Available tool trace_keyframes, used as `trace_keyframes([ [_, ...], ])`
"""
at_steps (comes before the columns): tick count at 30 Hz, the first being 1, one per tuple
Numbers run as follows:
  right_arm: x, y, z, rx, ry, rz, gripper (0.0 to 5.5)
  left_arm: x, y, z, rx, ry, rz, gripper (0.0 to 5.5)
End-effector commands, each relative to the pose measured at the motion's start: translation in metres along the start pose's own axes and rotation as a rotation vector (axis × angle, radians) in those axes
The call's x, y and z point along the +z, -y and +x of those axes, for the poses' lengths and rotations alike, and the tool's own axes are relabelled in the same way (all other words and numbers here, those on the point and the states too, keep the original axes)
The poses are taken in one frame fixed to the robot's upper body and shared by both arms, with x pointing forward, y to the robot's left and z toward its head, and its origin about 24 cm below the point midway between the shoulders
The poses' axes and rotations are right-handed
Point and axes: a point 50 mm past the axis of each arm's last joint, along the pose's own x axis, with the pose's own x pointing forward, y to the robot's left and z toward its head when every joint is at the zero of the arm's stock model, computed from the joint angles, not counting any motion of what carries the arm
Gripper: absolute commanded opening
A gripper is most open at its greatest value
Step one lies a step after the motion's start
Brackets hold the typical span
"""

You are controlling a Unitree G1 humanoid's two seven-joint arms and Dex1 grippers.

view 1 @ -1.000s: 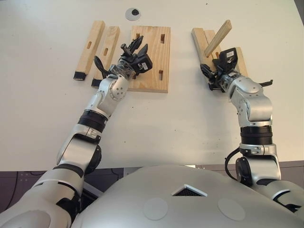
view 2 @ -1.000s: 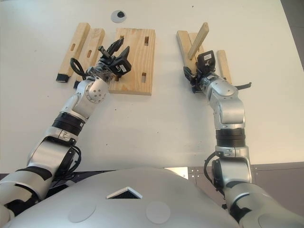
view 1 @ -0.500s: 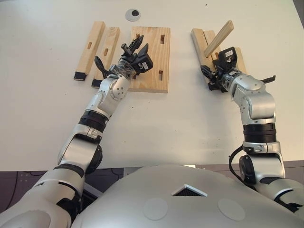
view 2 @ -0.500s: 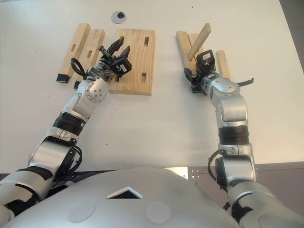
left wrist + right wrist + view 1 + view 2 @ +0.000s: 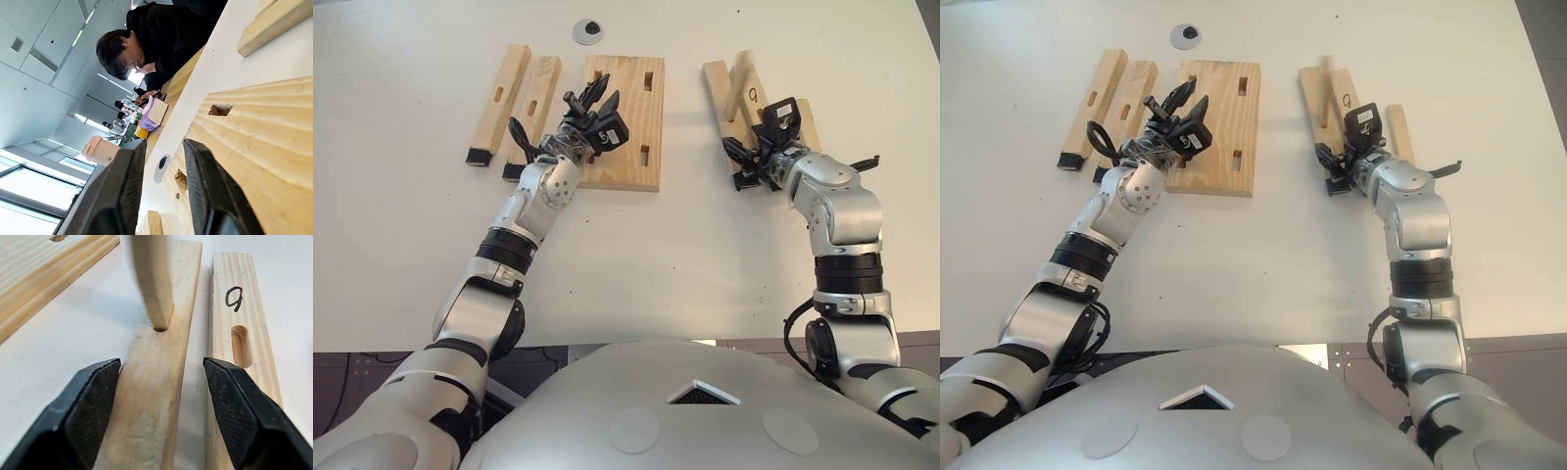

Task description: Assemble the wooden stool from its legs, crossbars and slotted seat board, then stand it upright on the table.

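Straddling the pegged leg (image 5: 156, 396) near its close end, R gripper (image 5: 161, 369) has fingers (image 5: 90, 411) spread wide, gripping nothing; leg lies flat on table (image 5: 636, 245), right side. Risk 1: crossbar (image 5: 152, 281) stands w/ one end in that leg's slot, nothing holding it – if seated shallow it could lean out or topple, esp. if the leg gets nudged. Risk 2: closing here may twist the leg; leg marked 9 (image 5: 239, 333) lies just beside, so a pad could catch its edge & drag both. Risk 3: L gripper (image 5: 164, 149), fingers slightly apart w/ nothing between, hovers over near-left part of slotted seat board (image 5: 631, 98); board lies flat, so coming straight down would likely press its face, not get a hold. Farther left, outer leg (image 5: 497, 98) and inner leg (image 5: 538, 93) lie side by side, well apart from the right-hand pieces – long carry, more chances to drop

Hard to make out: how deep crossbar end sits in slot; whether R pads touch table. Pegged leg's close end is under the gripper. Partly covered: piece right of R wrist (image 5: 810, 122) – leg or crossbar, can't tell. Inner leg's dark foot sits partly behind L arm; seat board's near-left corner covered too. Round insert (image 5: 587, 29) at table's far edge: purpose unclear
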Motion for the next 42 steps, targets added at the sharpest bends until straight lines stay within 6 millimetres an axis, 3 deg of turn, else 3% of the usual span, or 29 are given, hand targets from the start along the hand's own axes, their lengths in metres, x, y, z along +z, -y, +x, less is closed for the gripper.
trace_keyframes([
  [1,-0.014,0.007,0.001,-0.035,-0.071,0.032,3.12,-0.001,-0.002,0.000,0.010,-0.006,-0.004,1.35],
  [9,-0.040,-0.003,0.004,0.040,-0.181,0.061,3.12,0.000,-0.002,0.001,0.016,-0.006,-0.005,1.35],
  [16,-0.039,0.000,0.006,0.030,-0.154,0.062,2.05,0.000,-0.004,0.002,0.028,-0.006,-0.011,1.35],
  [20,-0.015,-0.008,0.008,0.083,0.003,0.090,2.04,0.000,-0.019,0.007,0.106,-0.044,-0.241,1.35],
  [22,-0.002,-0.015,0.006,0.164,0.067,0.115,2.04,0.003,-0.035,0.012,0.146,-0.044,-0.564,1.35],
  [24,0.029,-0.018,-0.003,0.293,0.181,0.123,2.04,0.017,-0.061,0.013,0.091,0.092,-0.845,1.53],
  [27,0.078,-0.020,-0.024,0.484,0.352,0.077,2.04,0.046,-0.102,0.002,-0.068,0.376,-1.087,2.02],
  [29,0.108,-0.018,-0.040,0.629,0.443,0.061,2.04,0.055,-0.124,-0.012,-0.183,0.541,-1.233,2.40],
  [31,0.125,-0.015,-0.051,0.720,0.491,0.041,2.04,0.054,-0.136,-0.023,-0.255,0.626,-1.342,2.70],
  [36,0.147,-0.021,-0.073,0.915,0.545,-0.031,2.04,0.046,-0.140,-0.041,-0.376,0.779,-1.655,3.34],
  [42,0.150,-0.039,-0.085,1.095,0.549,0.008,2.04,0.071,-0.123,-0.043,-0.550,0.864,-1.708,3.34],
])
